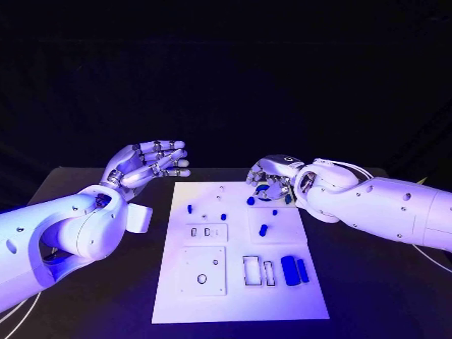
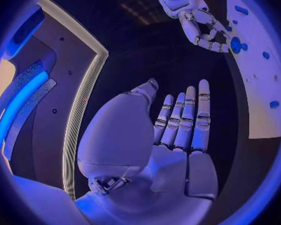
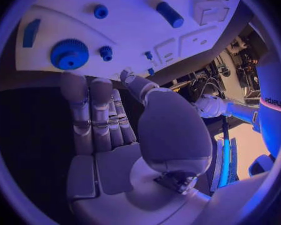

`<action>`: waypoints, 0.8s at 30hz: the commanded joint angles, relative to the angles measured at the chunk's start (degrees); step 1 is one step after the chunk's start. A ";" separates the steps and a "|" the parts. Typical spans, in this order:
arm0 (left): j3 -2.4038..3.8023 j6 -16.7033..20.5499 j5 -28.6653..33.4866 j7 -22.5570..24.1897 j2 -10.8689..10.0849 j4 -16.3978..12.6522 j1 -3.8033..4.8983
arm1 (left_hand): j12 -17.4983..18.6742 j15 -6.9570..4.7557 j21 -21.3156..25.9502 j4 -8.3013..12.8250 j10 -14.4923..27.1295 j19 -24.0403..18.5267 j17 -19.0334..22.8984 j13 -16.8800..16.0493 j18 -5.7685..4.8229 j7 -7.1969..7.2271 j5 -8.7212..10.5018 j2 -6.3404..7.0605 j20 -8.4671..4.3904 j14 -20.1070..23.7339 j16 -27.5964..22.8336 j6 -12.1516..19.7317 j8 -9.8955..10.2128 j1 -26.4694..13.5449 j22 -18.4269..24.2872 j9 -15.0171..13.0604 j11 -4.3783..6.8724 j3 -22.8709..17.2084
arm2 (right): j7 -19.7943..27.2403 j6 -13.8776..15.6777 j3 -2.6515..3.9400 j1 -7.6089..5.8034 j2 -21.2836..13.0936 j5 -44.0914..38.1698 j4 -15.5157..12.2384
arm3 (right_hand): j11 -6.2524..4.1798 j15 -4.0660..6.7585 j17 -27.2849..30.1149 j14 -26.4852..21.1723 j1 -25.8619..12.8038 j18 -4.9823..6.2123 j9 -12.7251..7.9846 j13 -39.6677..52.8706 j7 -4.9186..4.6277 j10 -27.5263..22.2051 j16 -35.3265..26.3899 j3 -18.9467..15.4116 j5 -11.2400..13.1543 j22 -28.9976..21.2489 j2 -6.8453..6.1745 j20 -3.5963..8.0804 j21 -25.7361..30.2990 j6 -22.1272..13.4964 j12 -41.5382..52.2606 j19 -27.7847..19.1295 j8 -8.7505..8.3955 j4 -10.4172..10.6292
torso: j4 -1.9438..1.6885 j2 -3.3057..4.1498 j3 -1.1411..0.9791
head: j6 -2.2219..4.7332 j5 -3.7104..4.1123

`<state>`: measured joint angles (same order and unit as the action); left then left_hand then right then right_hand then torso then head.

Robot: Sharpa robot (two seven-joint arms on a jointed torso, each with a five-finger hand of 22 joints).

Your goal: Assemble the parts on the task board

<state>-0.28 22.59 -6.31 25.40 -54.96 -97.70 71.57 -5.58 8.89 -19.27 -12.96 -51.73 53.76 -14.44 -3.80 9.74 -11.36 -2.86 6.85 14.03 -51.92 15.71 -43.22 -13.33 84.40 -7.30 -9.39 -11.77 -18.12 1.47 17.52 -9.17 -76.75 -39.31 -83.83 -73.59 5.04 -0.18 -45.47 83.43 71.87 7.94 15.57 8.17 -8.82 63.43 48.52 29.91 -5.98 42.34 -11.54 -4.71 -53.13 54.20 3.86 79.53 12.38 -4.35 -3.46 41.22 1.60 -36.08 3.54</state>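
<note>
The white board [image 1: 239, 282] lies flat in the middle of the black table [image 1: 389, 296], its long side running away from the robot. Small blue parts are scattered over it. Near its right edge, toward the robot, two blue bars [image 1: 295, 270] lie side by side, just beside two narrow rectangular slots. A short blue peg [image 1: 263, 229] lies on a raised square near the board's middle, and several smaller blue pins [image 1: 189, 209] stand toward its left side; they are too small to make out in shape.

At the board's far right corner sits a round blue gear [image 3: 70, 54] with a toothed rim. In the right wrist view it lies on the board just beyond the fingertips of the right hand [image 1: 270, 181], with a small blue knob [image 3: 106, 53] beside it and a blue cylinder [image 3: 170, 14] further along. From the head view the right hand hangs over that same corner and hides most of the gear, so whether the fingers touch it cannot be told. In the wrist view its fingers are straight and together, holding nothing.

The left hand [image 1: 150, 163] is raised off the board's far left corner, above the table, palm toward the robot, fingers loosely spread and empty. The left wrist view shows its fingers [image 2: 185, 119] extended side by side.
</note>
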 commanded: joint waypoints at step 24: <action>0.22 -2.04 0.78 -0.33 -1.34 -1.70 1.23 | 0.65 0.03 -0.50 -0.05 -0.32 0.70 -0.32 0.02 0.67 -3.67 -0.23 0.35 -0.02 0.00 0.15 -0.15 0.00 -0.42 -0.14 -0.03 -0.20 0.03 | -4.98 -6.88 0.02 0.03 0.84 -7.03 0.68 | 0.15 -0.02 -15.66 1.61 0.49 -3.30 3.61 1.97 0.54 -1.42 17.57 -0.51 -0.29 23.49 0.16 -0.94 -19.38 -0.52 0.38 2.41 -0.80 2.67 | -0.93 2.32 0.06 | 0.33 0.60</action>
<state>-0.12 21.67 -6.03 24.87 -56.31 -99.20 72.69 -5.31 8.90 -19.46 -12.96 -51.73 54.17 -14.71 -3.79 9.73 -11.36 -2.85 6.85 14.04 -51.92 15.71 -43.21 -13.33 84.40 -7.35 -9.38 -11.78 -18.12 -2.94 12.19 -9.17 -76.72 -38.53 -89.72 -72.86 5.31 -0.19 -61.18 83.83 72.11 5.27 19.19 10.12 -8.33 61.76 66.01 29.15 -6.33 65.90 -11.77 -5.62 -72.49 53.68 4.01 81.69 11.67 -1.61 -4.36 43.25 1.67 -35.87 4.24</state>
